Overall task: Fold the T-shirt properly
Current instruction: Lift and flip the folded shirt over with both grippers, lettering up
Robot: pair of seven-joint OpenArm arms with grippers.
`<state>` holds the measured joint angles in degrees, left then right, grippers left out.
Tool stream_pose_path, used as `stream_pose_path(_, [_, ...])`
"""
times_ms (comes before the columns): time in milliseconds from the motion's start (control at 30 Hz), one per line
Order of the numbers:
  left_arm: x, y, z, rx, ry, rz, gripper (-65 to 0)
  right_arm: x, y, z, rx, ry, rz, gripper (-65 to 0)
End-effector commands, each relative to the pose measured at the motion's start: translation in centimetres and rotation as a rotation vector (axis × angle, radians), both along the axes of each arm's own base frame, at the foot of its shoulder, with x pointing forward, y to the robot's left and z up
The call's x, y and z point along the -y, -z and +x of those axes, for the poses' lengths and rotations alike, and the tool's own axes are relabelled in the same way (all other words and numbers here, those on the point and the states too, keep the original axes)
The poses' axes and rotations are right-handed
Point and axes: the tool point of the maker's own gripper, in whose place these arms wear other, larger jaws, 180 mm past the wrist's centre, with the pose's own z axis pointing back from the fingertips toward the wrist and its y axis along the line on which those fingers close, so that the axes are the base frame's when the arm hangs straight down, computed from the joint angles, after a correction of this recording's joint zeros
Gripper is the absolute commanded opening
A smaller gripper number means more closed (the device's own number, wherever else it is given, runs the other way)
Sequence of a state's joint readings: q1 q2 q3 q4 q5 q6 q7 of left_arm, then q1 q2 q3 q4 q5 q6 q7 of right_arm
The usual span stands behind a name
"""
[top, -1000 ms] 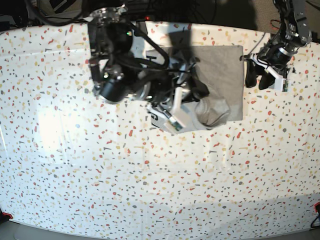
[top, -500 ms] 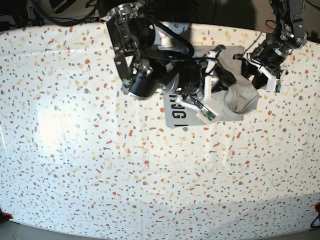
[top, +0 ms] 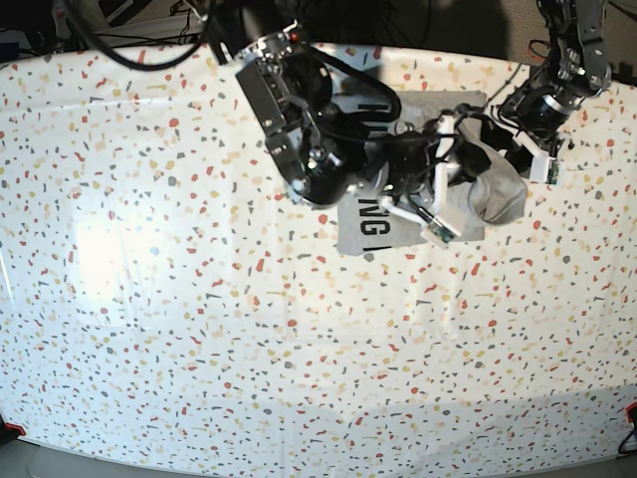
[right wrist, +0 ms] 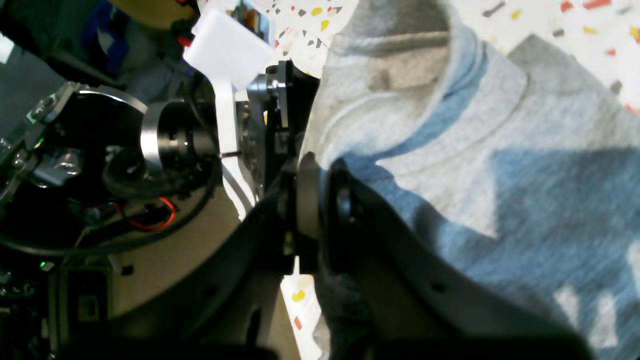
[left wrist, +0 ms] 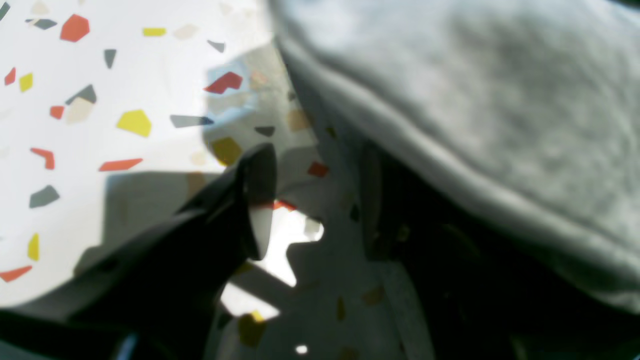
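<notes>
At the table's (top: 149,329) far edge, a fold is carried across the T-shirt (top: 363,224).
Right gripper (right wrist: 320,200), pinched tight on a grey fold, needs to travel level and lay it flush along the far side, lettering still face up; left gripper (left wrist: 310,200), jaws spread and empty, sits just beside the cloth, ready to pin it.

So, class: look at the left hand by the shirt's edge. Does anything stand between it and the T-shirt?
Nothing visible does. The left hand is open over the speckled table, right beside the grey T-shirt, with only bare tabletop between. The right hand is shut on the T-shirt.
</notes>
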<state>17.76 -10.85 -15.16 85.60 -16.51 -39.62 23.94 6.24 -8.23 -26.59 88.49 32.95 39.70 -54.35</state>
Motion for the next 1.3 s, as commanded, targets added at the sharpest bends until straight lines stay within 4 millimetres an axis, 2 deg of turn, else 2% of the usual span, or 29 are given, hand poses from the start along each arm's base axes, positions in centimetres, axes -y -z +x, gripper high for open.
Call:
stream_pose_path(0, [-0.7,0.8,-1.0,-0.054,0.038,0.061,-37.9,-0.9,-2.2,0.6,0.036,-0.004,0.071,-60.0])
stream_pose_path(67, [-2.1,0.2,-0.6,-0.042,0.034,0.106,-37.9,-1.3,-2.9,0.6,0.042,-0.005,0.099,-46.5])
stream_pose_path(133, [-4.1,-0.4,0.1,-0.037,0.002,0.169,-37.9,-1.6,-3.6,0.6,0.039,0.000,0.144,-38.4])
stream_pose_path(300, [-8.9,-2.9,1.7,-0.003,-0.063,0.309,-37.9,-2.1,-6.0,0.2,-0.019,-0.013,0.277,-36.4])
stream_pose_path(367, [-10.0,-4.3,2.2,0.022,-0.086,0.307,-37.9,-2.2,-6.8,0.4,-0.021,-0.020,0.306,-36.4])
stream_pose_path(433, [-10.2,-5.7,2.4,0.045,-0.089,0.286,-37.9,-2.0,-6.9,0.9,-0.003,-0.031,0.279,-36.4])
stream_pose_path(533, [-9.9,-6.8,2.0,0.064,-0.073,0.297,-37.9,-0.9,-5.6,2.2,0.039,-0.049,0.141,-36.4])
stream_pose_path(733, [-7.9,-10.0,0.9,0.129,-0.063,0.208,-38.0,2.7,-5.1,7.1,0.108,0.087,0.028,-37.0])
stream_pose_path(900, [-4.8,-11.5,-0.7,0.142,-0.046,0.081,-40.8,5.1,-4.1,9.1,0.131,0.172,-0.031,-49.4])
stream_pose_path(967, [-3.8,-11.5,-1.4,0.132,-0.048,0.029,-44.6,6.4,-3.2,9.7,0.153,0.193,-0.080,-57.6])
stream_pose_path(1033, [-2.9,-11.1,-2.1,0.110,-0.060,-0.022,-51.0,7.8,-2.3,10.4,0.184,0.220,-0.130,-65.0])
stream_pose_path(1133, [-1.7,-10.3,-3.1,0.054,-0.085,-0.093,-63.2,9.4,-1.7,11.3,0.223,0.251,-0.171,-65.0])
stream_pose_path(1167, [-1.3,-10.0,-3.5,0.034,-0.090,-0.113,-65.0,9.8,-1.5,11.4,0.227,0.256,-0.181,-65.0])
stream_pose_path(1267, [-0.1,-9.2,-4.3,-0.017,-0.103,-0.162,-65.0,10.5,-0.1,11.7,0.204,0.261,-0.211,-65.0])
